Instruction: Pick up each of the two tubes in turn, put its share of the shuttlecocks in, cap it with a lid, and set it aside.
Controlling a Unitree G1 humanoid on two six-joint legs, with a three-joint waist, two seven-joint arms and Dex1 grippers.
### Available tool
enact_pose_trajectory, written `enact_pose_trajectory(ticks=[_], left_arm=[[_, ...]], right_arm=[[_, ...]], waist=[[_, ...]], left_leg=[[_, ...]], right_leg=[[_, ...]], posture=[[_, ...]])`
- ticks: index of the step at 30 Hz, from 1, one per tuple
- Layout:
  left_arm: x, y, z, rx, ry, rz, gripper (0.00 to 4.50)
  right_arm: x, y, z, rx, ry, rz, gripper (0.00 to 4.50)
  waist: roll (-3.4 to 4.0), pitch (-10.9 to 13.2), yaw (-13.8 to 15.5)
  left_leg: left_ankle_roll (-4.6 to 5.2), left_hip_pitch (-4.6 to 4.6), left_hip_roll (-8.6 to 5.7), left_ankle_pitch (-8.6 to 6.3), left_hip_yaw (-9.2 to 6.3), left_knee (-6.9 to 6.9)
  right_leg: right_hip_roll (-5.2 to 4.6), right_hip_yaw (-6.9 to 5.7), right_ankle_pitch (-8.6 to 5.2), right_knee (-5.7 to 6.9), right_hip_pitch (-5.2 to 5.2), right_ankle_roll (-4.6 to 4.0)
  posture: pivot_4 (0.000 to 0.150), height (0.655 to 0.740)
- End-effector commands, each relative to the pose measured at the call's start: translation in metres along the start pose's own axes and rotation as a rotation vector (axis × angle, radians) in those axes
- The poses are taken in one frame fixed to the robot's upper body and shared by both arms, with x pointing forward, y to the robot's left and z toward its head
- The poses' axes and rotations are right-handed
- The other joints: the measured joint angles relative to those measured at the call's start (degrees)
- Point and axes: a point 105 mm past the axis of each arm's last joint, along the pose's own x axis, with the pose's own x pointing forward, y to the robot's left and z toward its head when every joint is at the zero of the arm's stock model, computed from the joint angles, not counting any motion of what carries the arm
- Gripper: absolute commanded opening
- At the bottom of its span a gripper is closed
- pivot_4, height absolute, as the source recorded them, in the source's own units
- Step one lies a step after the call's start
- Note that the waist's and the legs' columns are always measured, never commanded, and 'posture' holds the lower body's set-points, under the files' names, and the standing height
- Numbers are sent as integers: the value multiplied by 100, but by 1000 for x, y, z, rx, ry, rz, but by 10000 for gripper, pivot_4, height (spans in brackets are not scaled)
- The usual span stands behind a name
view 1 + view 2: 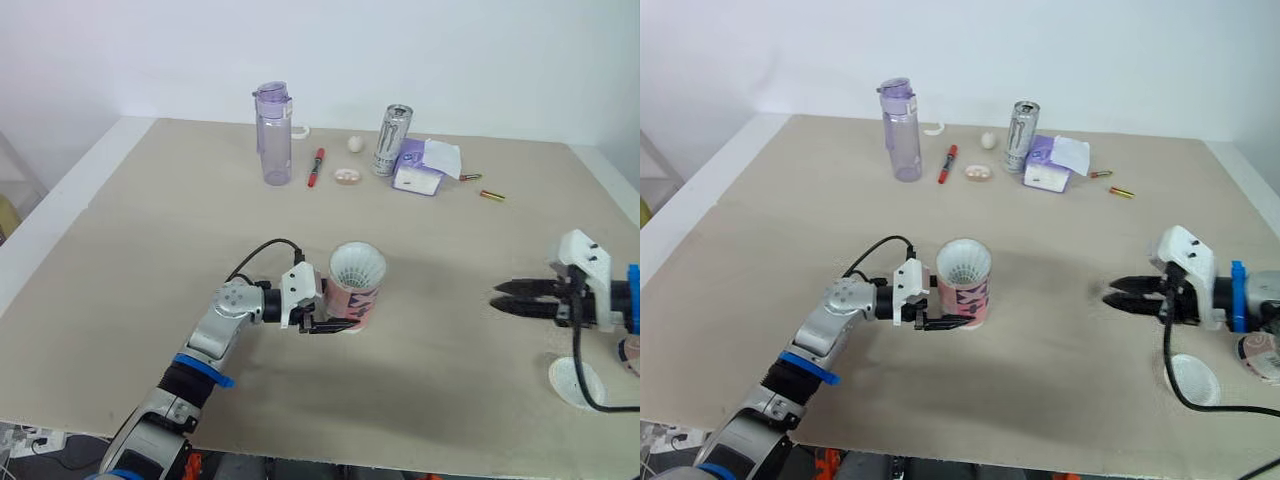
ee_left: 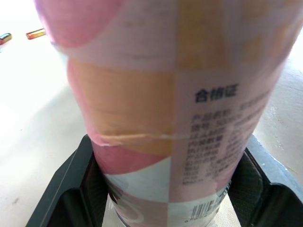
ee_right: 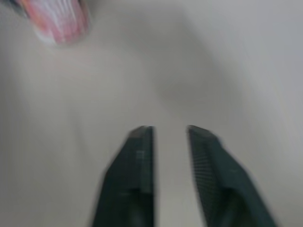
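Note:
A pink patterned tube stands upright near the middle of the table, and my left gripper is shut on its lower part. The white feathers of a shuttlecock fill its open top. The left wrist view has the tube pressed between both black fingers. My right gripper hovers well to the right of the tube, pointing toward it, open a little with nothing between its fingers. A white lid lies on the table below the right arm. A second pink patterned piece sits at the far right, partly cut off.
Along the back of the table stand a purple water bottle and a silver can. A red pen, a purple tissue pack, a small egg-like ball and two small batteries lie there too.

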Motion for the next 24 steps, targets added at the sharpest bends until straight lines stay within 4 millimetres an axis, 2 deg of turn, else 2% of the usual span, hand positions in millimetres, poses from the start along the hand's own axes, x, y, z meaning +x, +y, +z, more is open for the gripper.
enact_pose_trajectory(ticks=[1, 2, 3, 4, 15, 24], left_arm=[[0, -7, -11, -35, 61, -51, 31173], [0, -7, -12, -43, 65, -57, 31173], [0, -7, -12, -48, 68, -62, 31173], [0, -7, -12, -51, 70, -64, 31173], [0, -6, -10, -56, 67, -60, 31173], [0, -12, -10, -89, 73, -75, 31173]], right_arm=[[-21, -8, -6, -29, 58, -39, 32355], [-24, -9, -13, -28, 90, -42, 37153], [-26, -10, -17, -28, 109, -45, 39634], [-28, -11, -20, -33, 128, -44, 44649], [-43, -24, -55, -66, 284, -17, 44649], [-48, -24, -68, -121, 357, 44, 44649]], waist=[[5, -2, -8], [6, -3, -8], [8, -4, -5], [8, -4, -5], [13, -7, -8], [23, -13, -9]], left_leg=[[0, 4, 1, 0, 1, -1], [0, 8, 3, 0, 2, -3], [0, 9, 3, 0, 1, -3], [0, 10, 3, 0, 0, -3], [0, 16, 8, 0, 4, -2], [0, 19, 8, 0, 4, -3]], right_leg=[[1, 0, 1, 0, 1, 1], [3, 0, 2, 0, 2, 1], [4, 0, 0, 1, 3, 2], [6, 0, -7, 1, 3, 11], [12, 5, -18, 1, 7, 32], [13, 7, -19, 2, 9, 27]], posture=[[1500, 7400], [1500, 7400], [1500, 7400], [1500, 7400], [1500, 7400], [1500, 7400]])
